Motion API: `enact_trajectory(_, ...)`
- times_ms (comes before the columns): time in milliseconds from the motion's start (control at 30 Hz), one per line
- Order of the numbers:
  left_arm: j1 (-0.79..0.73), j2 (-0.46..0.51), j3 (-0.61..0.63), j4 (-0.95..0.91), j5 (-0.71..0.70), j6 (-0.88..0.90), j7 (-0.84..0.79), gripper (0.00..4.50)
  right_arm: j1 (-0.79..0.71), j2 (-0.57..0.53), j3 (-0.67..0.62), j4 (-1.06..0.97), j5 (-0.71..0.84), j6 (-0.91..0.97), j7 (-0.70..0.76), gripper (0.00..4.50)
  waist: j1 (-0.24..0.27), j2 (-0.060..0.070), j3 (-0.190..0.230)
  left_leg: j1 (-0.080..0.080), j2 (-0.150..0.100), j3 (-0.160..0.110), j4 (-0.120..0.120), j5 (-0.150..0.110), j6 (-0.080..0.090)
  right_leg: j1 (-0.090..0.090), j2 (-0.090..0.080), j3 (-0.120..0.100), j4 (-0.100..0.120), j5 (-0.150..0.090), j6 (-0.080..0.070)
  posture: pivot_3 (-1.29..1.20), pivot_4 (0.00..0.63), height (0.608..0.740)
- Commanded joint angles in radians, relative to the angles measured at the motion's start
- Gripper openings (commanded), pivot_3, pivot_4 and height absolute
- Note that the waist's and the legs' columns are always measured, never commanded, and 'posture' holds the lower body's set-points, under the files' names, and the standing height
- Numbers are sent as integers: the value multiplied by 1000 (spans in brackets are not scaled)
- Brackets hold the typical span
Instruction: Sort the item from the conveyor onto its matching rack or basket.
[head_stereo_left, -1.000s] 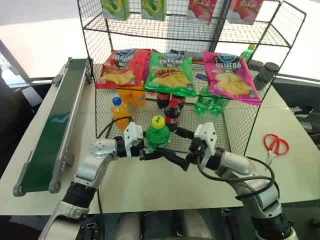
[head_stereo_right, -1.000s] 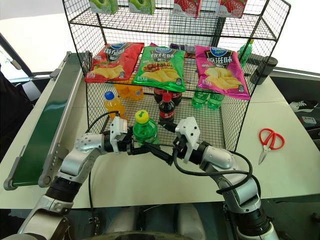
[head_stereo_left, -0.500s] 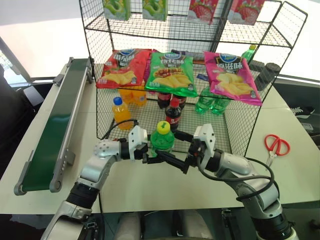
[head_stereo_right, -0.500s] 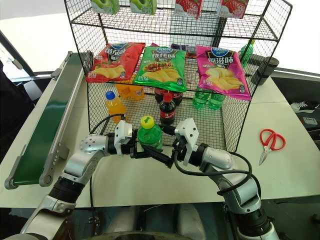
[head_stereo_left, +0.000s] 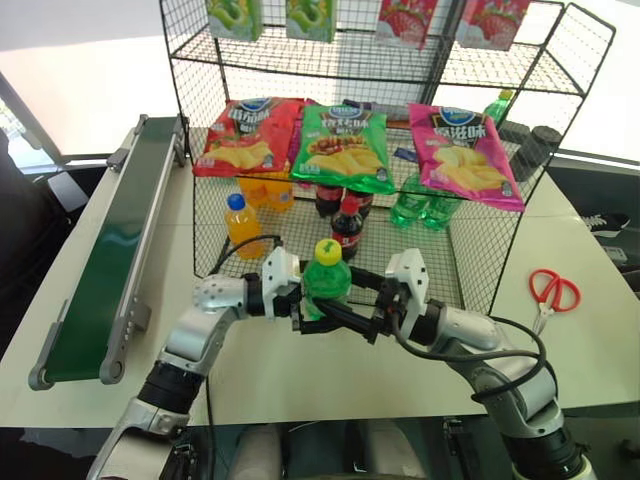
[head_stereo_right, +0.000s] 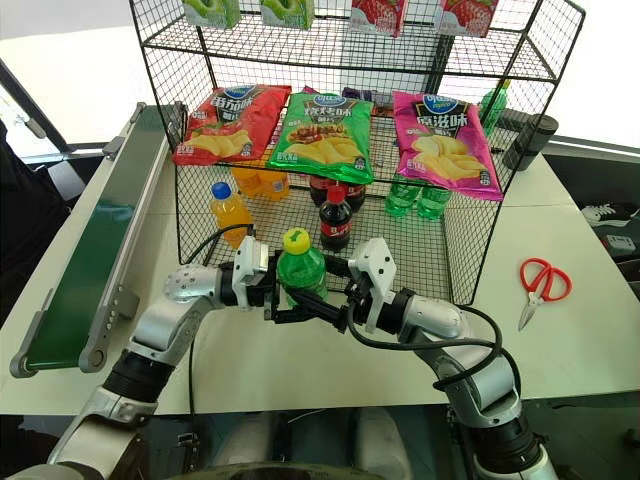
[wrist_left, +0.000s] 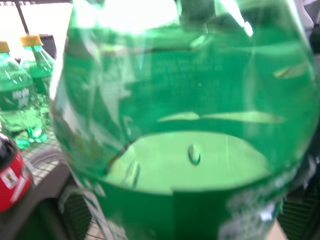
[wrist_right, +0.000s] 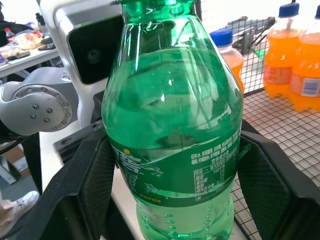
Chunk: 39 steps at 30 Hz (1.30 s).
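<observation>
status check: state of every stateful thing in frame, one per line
green bottle: upright, capped, held off the table
right tool: shut on green bottle
left tool: open beside the bottle
conveyor: nothing on belt
scissors: closed, flat on table

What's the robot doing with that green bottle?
The robot holds a green bottle upright between its two grippers, in front of the big wire rack. The right gripper is shut on the bottle. The left gripper sits against the bottle's other side with its fingers open, so it looks like a handover. More green bottles stand in the rack, likely where this one belongs. The conveyor is to the left.
</observation>
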<state>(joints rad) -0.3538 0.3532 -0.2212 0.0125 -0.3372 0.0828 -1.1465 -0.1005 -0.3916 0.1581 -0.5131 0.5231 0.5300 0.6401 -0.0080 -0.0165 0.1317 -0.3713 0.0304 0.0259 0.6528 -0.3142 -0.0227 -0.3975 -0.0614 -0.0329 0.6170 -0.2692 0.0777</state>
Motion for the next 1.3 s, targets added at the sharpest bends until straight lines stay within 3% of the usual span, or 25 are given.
enact_trajectory(33,25,33,29,-13,4,-16,10,4447,-12,19,-53,-26,-6,-66,-25,3014,-3,0,0,0,0,0,0,0,0,0,0,0,0,0,0,0,150,740)
enact_trajectory(267,155,111,107,-81,-8,-15,83,4447,77,-4,-158,-22,-71,-143,-96,3014,3,0,0,0,1,0,0,0,0,0,0,0,0,0,0,0,150,740)
enact_trajectory(533,228,57,183,-190,-20,12,274,4447,152,63,-199,141,-289,-318,-286,3014,20,1,0,1,1,1,0,0,0,1,-1,1,0,0,0,0,150,740)
enact_trajectory(833,258,-31,139,-228,66,-17,432,4447,28,209,-268,433,-362,-530,-458,3014,17,3,0,3,1,1,0,0,0,1,0,1,3,0,0,0,150,740)
enact_trajectory(1300,245,-46,102,-246,56,11,435,4447,-139,238,-342,761,-368,-688,-532,3014,12,7,0,3,1,2,0,0,0,1,0,2,3,0,0,0,150,740)
